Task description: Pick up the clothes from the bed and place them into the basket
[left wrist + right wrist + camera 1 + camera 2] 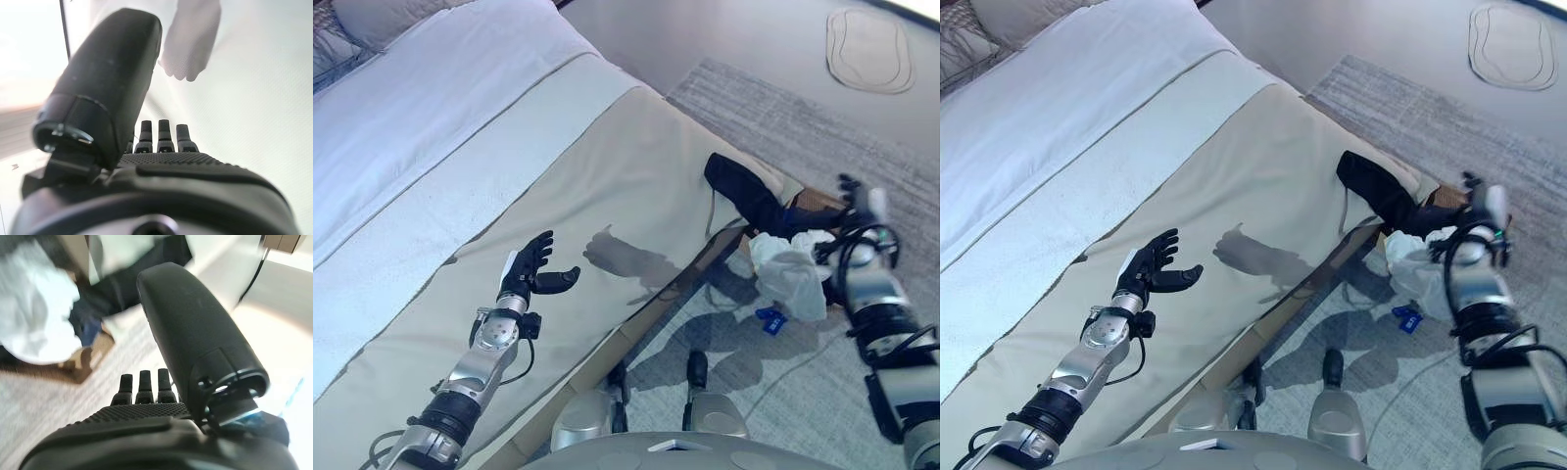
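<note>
A dark garment (744,186) lies over the bed's (607,166) near corner and hangs toward the brown basket (818,201) on the floor beside it. A white garment (793,264) droops over the basket's front; it also shows in the right wrist view (34,328) beside the dark cloth (112,289). My right hand (857,211) is open and empty, just above the basket's far side. My left hand (533,264) is open and empty, hovering over the beige bed cover; its straight fingers (161,137) show in the left wrist view.
A white sheet (431,108) and pillows (382,15) cover the bed's far side. A small blue item (770,319) lies on the grey rug (803,137) by the basket. An oval mat (869,49) lies on the floor beyond.
</note>
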Available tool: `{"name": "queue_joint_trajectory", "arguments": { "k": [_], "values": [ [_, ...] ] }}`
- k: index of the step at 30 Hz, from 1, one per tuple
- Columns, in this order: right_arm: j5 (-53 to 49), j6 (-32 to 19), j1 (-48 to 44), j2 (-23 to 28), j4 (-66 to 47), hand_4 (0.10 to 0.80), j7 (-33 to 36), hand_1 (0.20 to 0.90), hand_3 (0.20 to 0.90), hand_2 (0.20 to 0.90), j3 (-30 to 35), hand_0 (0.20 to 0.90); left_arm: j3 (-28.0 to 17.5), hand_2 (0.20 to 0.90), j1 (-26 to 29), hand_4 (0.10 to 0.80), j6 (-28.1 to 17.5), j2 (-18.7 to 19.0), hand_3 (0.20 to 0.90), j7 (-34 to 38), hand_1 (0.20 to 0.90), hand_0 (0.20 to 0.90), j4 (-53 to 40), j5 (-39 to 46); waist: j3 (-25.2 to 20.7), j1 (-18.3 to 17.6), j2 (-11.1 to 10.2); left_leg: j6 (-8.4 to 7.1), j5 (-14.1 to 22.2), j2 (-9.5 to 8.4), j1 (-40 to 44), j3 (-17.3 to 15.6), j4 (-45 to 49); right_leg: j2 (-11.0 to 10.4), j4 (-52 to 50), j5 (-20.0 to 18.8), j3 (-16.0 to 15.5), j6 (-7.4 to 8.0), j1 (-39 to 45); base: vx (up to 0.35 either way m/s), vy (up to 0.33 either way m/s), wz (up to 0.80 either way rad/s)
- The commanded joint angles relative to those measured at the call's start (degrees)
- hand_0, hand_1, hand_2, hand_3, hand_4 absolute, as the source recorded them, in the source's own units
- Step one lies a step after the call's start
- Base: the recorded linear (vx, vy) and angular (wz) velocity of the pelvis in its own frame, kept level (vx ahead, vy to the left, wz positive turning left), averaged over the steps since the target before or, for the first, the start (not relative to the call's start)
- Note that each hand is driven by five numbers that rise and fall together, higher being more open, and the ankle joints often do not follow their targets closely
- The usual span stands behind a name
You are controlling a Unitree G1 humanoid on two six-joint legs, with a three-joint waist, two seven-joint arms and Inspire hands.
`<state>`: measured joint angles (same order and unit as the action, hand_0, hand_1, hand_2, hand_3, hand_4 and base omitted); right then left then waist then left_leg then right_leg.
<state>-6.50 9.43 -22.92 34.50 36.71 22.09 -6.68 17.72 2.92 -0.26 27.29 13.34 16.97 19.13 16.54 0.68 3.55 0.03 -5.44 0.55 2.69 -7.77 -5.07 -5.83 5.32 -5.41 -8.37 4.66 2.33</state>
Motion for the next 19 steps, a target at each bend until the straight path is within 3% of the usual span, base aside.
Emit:
{"name": "queue_joint_trajectory", "arguments": {
  "k": [1,11,19],
  "values": [
    [7.2,-6.7,1.7,3.3,-3.8,0.8,3.2,0.9,0.9,0.9,-2.9,0.9,-1.5,0.9,-0.7,0.8,-4.2,-0.2,0.9,1.5,0.9,0.9,3.1,-3.8,-7.7,0.6,-1.9,-1.58,4.6,0.35,1.8,4.7,0.1,2.0,-1.3,2.8,-0.4,-1.32,1.7,-0.023,0.04,0.0],
    [16.3,-7.5,8.2,-3.0,-9.1,0.8,0.6,0.9,0.9,0.9,-8.7,0.9,-2.4,0.9,-2.3,0.8,-4.3,-3.6,0.9,0.6,0.9,0.9,9.7,-6.3,-8.9,1.4,-3.0,-1.16,5.0,0.46,3.1,4.8,0.1,1.7,-2.1,3.8,-0.8,-0.99,3.1,-0.021,0.05,0.01],
    [20.2,-7.4,10.3,-4.4,-8.2,0.8,-2.8,0.9,0.9,0.9,-11.4,0.9,-2.8,0.9,-3.4,0.8,-5.0,-4.5,0.9,-0.9,0.9,0.9,11.0,-6.7,-9.5,2.4,-3.6,-1.0,5.2,0.39,3.3,5.4,0.1,1.3,-2.1,3.9,-1.7,-0.62,3.9,-0.012,0.02,0.03]
  ]
}}
